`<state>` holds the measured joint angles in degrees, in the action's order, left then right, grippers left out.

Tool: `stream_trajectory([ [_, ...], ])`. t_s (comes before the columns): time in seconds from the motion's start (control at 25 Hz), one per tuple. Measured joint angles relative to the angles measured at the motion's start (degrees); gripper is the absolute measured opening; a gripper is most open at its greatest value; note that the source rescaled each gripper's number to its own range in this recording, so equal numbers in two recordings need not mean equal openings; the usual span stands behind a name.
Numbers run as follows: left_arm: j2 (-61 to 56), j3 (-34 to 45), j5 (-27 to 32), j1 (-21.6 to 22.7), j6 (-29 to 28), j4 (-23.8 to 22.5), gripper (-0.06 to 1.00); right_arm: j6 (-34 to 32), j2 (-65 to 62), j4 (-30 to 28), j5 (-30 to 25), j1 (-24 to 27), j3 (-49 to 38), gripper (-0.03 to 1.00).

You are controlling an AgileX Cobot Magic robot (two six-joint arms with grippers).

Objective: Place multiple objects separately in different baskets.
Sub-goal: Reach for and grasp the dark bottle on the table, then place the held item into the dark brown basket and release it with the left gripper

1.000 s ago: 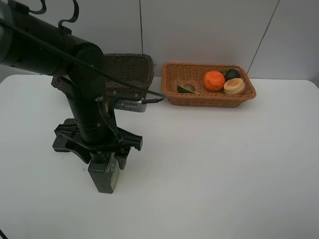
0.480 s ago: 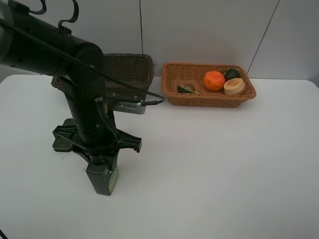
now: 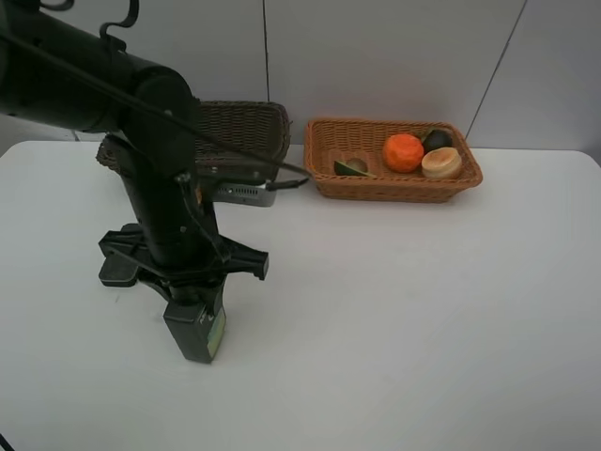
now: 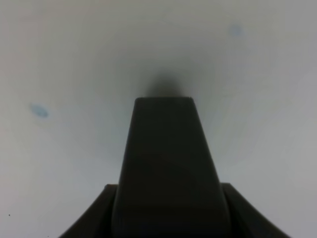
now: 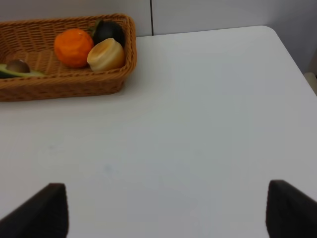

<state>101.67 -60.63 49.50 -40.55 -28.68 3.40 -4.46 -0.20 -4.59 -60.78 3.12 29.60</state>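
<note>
My left gripper [image 3: 194, 299] points down at the front left of the table, shut on the dark-green box, which stands upright under it. In the left wrist view the box [image 4: 166, 144] fills the gap between the fingers of that gripper [image 4: 166, 213]. The light tan basket [image 3: 394, 186] at the back holds the orange [image 3: 404, 151], the dark mangosteen [image 3: 437, 139], the peach [image 3: 441, 163] and the avocado half [image 3: 352, 168]. The dark brown basket [image 3: 246, 127] sits left of it, partly behind my left arm. My right gripper [image 5: 168, 213] is open over bare table.
In the right wrist view the tan basket [image 5: 64, 87] with the orange [image 5: 73, 47], mangosteen [image 5: 109, 30], peach [image 5: 105, 54] and avocado half [image 5: 17, 68] lies ahead. The table's right edge [image 5: 292, 54] is close by. A wall stands behind the baskets.
My left gripper's jaws have closed onto the box. The left arm has shifted slightly, with the box still at the same spot. The right side looks unchanged.
</note>
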Motion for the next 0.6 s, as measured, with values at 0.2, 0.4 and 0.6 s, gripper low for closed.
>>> stream_trajectory([
  [0.2, -8.0, -6.0, 4.5, 0.0, 0.5, 0.2, 0.14, 0.0, 0.0, 0.0, 0.0, 0.0, 0.0, 1.0],
  [0.4, -12.4, -15.8, 10.0, 0.1, 0.7, -4.7, 0.14, 0.0, 0.0, 0.0, 0.0, 0.0, 0.0, 1.0],
  [0.6, -12.5, -24.9, 11.9, 1.8, 0.7, -12.8, 0.14, 0.0, 0.0, 0.0, 0.0, 0.0, 0.0, 1.0],
])
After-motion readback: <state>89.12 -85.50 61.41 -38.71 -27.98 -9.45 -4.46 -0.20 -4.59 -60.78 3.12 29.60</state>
